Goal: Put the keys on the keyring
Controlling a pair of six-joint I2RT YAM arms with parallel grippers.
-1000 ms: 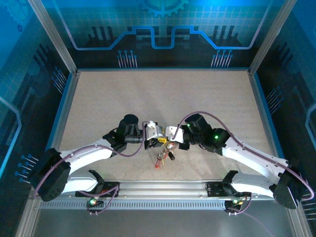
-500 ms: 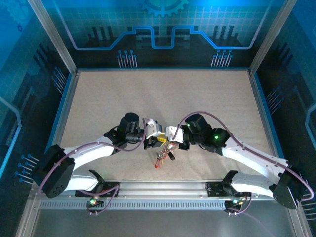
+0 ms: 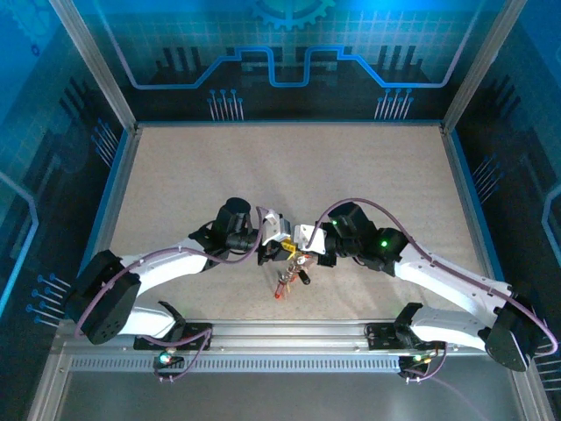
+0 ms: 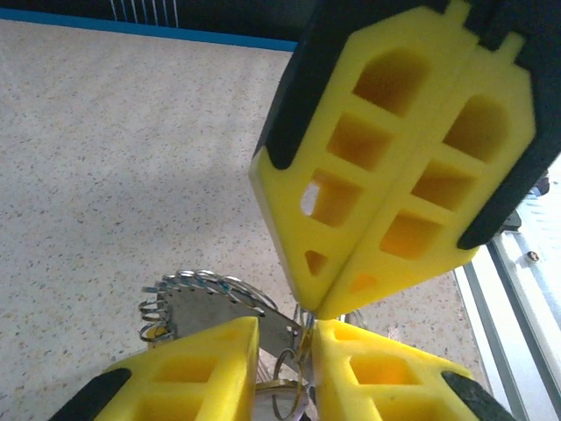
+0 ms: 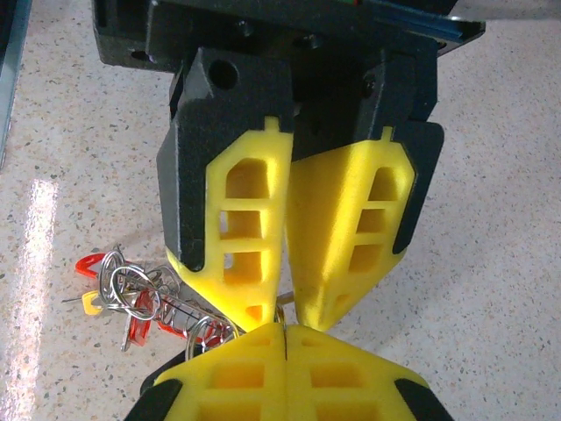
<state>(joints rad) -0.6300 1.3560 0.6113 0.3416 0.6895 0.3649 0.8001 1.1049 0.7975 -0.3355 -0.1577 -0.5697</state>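
My right gripper (image 5: 285,330) is shut on a thin wire loop of the keyring (image 4: 213,309), a flat grey metal piece with small wire rings along its rim. It hangs well above the table between both grippers. My left gripper (image 4: 286,331) meets the right gripper (image 4: 317,307) tip to tip. The left jaws stand a little apart, with the keyring's loop and plate edge in the gap. Keys (image 5: 137,331) with red and yellow heads dangle from the rings, and the bunch of keys (image 3: 285,282) hangs toward the near edge under the left gripper (image 3: 278,248) and right gripper (image 3: 299,251).
The speckled beige table (image 3: 289,175) stretches wide behind the arms. A metal rail (image 3: 289,338) runs along the near edge, close below the hanging keys. Blue walls and aluminium posts (image 3: 92,66) enclose the sides and back.
My left arm has shifted slightly to the right, toward the right gripper, and its jaws have narrowed around the keyring. The right arm and the hanging keys have stayed put.
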